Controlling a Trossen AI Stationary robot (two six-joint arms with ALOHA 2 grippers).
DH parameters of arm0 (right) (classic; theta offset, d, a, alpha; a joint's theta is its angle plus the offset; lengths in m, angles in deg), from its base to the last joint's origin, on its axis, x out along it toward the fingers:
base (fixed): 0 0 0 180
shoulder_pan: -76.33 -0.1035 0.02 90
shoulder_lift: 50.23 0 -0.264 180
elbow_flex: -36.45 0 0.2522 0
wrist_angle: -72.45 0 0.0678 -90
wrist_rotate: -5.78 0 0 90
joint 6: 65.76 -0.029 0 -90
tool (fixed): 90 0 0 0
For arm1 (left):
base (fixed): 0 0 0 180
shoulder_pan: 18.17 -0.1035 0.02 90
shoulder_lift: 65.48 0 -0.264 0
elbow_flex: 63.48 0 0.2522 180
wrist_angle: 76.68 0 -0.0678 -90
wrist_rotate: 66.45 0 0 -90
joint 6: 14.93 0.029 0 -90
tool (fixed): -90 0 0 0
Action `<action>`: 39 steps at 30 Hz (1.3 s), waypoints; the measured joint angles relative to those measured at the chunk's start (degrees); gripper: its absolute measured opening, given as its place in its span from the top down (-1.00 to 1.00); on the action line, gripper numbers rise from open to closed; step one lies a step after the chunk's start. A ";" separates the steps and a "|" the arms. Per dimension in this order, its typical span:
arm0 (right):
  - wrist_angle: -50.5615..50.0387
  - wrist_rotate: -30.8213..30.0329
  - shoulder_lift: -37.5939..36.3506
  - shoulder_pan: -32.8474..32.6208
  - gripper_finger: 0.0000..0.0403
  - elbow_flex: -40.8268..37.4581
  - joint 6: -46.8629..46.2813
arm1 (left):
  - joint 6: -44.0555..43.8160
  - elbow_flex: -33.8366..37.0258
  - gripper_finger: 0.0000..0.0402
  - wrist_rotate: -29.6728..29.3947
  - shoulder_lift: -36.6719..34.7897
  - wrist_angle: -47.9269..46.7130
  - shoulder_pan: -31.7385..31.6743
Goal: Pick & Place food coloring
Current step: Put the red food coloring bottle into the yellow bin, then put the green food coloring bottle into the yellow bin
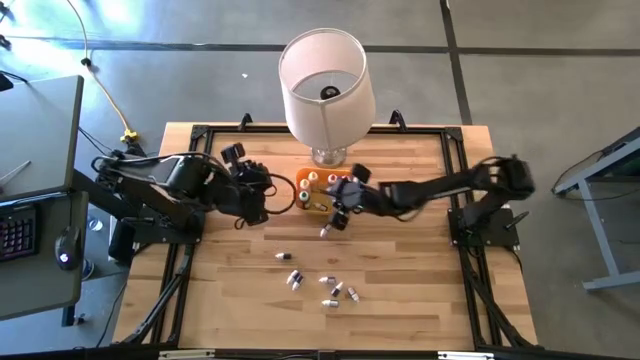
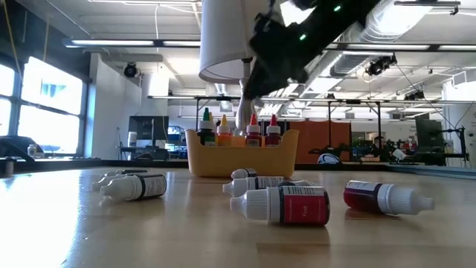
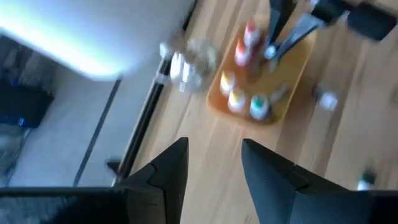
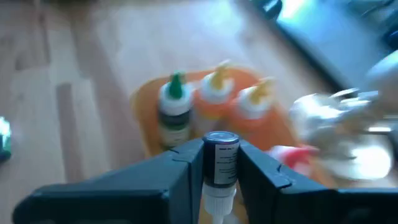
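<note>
Right wrist view: food coloring bottle (image 4: 221,157) clamped between right gripper (image 4: 214,163) fingers.

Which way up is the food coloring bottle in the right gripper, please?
Inverted: in the right wrist view the right gripper clamps the bottle with its white cap pointing down, above the orange tray.

I see a pale wooden plank surface (image 1: 400,290) with a smooth satin sheen, a glossy orange plastic square tray (image 2: 239,160), small plastic squeeze bottles with paper labels (image 2: 286,205), and matt black claw fingers (image 4: 177,171).
</note>
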 joint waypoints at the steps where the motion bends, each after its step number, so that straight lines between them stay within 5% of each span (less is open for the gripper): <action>1: -0.99 2.28 1.91 0.67 0.57 1.30 0.02 | -1.38 0.68 0.28 0.40 -0.14 -1.25 0.10; 10: -10.15 6.58 11.69 2.07 0.24 7.77 0.21 | -18.17 23.69 0.31 -5.25 -7.73 3.91 10.36; 15: -10.26 13.80 10.06 0.52 0.21 9.86 0.42 | -19.09 44.23 0.40 -3.02 -11.53 34.55 17.54; 23: -8.41 17.80 9.31 -3.58 0.29 10.43 7.22 | -1.82 70.30 0.46 3.21 -7.18 88.89 19.34; 29: -8.79 19.50 9.31 -5.12 0.30 10.30 5.79 | -3.58 76.84 0.45 9.30 -5.79 103.94 16.46; 39: -6.16 19.10 9.31 -5.31 0.30 10.31 5.77 | -1.10 76.70 0.05 11.23 0.70 108.44 15.37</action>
